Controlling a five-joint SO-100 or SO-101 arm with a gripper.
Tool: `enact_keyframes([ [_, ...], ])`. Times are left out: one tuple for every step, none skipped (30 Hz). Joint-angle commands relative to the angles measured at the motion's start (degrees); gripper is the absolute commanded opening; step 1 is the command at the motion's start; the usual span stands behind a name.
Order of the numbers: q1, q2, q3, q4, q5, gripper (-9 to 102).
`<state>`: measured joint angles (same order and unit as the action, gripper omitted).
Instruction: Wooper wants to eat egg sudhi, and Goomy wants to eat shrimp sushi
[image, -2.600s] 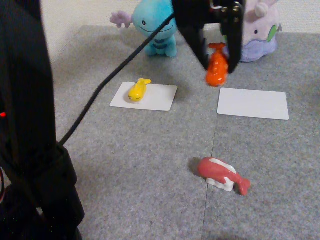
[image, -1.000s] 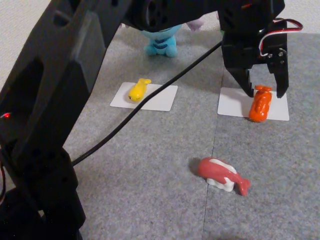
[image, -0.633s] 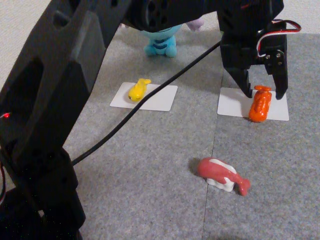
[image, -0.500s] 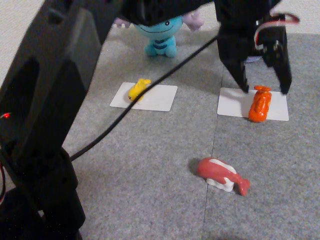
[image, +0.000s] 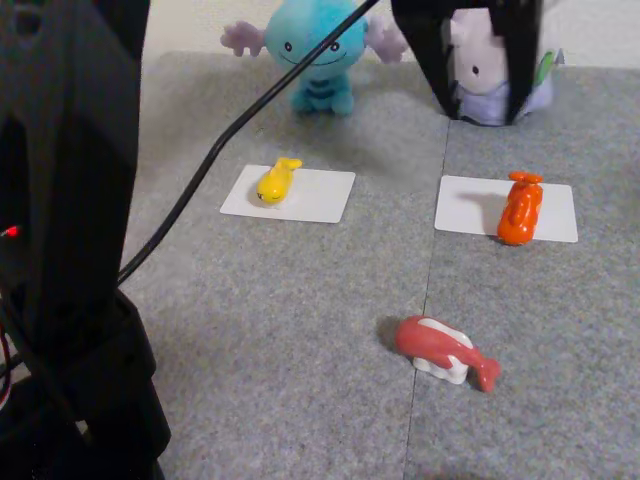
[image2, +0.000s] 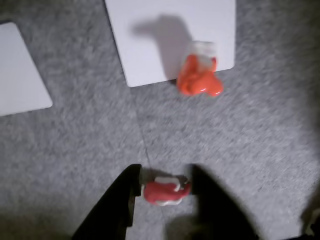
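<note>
In the fixed view, going from left to right, Wooper (image: 318, 50) sits at the back of the grey mat (image: 300, 330), smiling. Just in front of it lies a white card (image: 315, 196), like a little plate. The egg sudhi (image: 277, 180) sits on the left part of that card, so Wooper's food looks served.

Next comes the gripper (image: 480, 112), up high at the back. Its 2 black fingers (image: 430, 60) are nearly closed with nothing between them. Goomy (image: 492, 70) sits right behind them and peeks through the gap.

In front of Goomy is a second white card (image: 470, 205). The shrimp sushi (image: 519, 207) rests on the right part of this card, with its front end at the near edge. It sits there so Goomy can eat it. The wrist view shows the shrimp sushi (image2: 199, 76) at the card's edge too.

Near the front of the mat lies a red-pink sushi (image: 440, 351), well apart from both cards. Nobody asked for it, so it belongs off the plates.

Both friends seem to have their food, so the job looks about done.
</note>
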<state>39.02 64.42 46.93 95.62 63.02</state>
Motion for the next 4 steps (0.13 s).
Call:
enact_keyframes([
  [3.16, 3.96, -1.85, 0.7, -0.97, 0],
  [3.87, 3.87, -1.85, 0.53, -2.29, 0],
  [4.31, 3.78, -1.85, 0.44, -3.78, 0],
  [4.66, 3.25, -1.85, 0.44, -5.27, 0],
])
